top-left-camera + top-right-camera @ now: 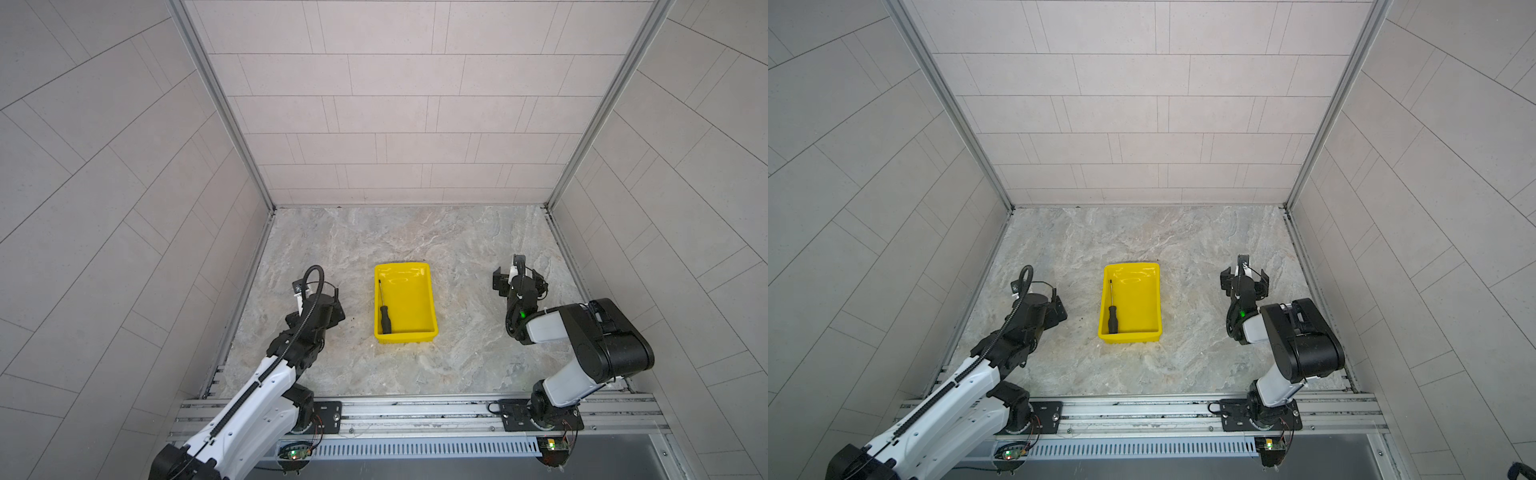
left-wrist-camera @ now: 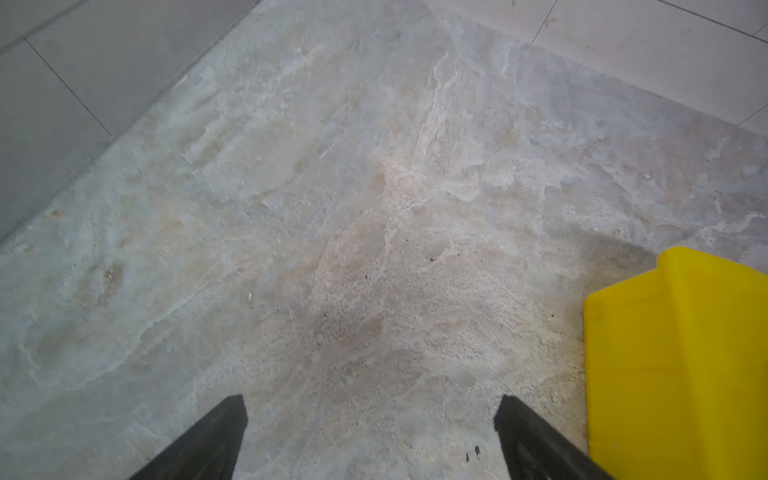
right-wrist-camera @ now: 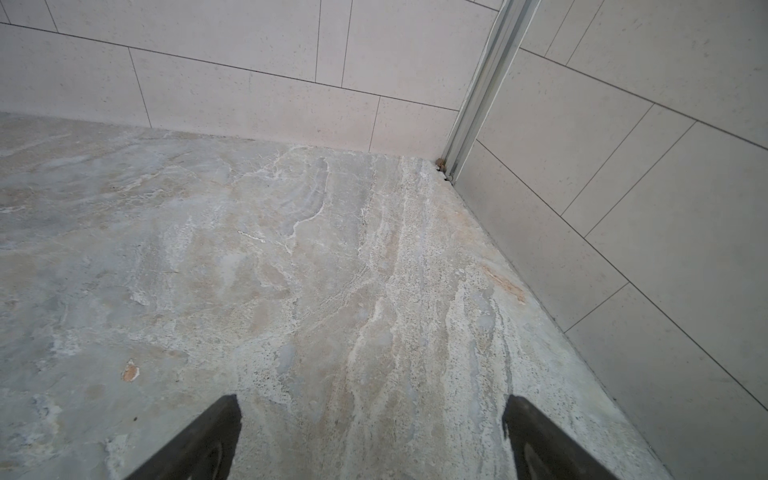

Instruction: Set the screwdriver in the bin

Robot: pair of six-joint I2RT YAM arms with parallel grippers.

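Inside the bin, by its left wall: the screwdriver

The screwdriver lies flat on the bin floor, close along the left wall in both top views. Its handle is toward the robot and its shaft points away. The bin sits mid-table. The left gripper is near the bin's left side, jaws wide and empty. The right gripper is well apart on the right, jaws wide, holding nothing, over bare marble.
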